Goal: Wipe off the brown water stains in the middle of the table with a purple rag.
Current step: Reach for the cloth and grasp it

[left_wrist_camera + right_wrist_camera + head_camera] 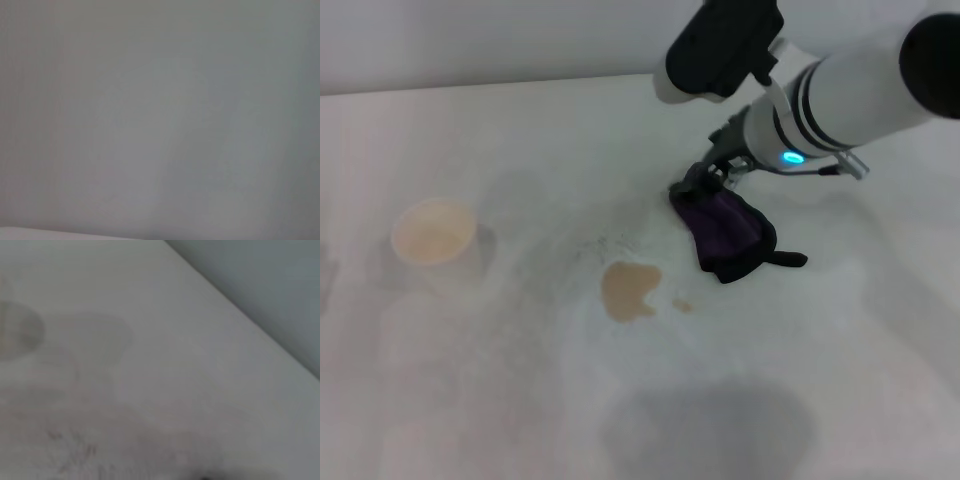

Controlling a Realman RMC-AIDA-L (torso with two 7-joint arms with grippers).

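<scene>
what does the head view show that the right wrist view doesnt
Only the head view shows the brown water stains, the purple rag lying apart from them, and the right pincer at the rag's far edge. Only the right wrist view shows a close look at bare tabletop meeting the grey wall, with a dark sliver at one edge too blurred to identify. Both show the white table and, probably, the cup of tan liquid.
</scene>
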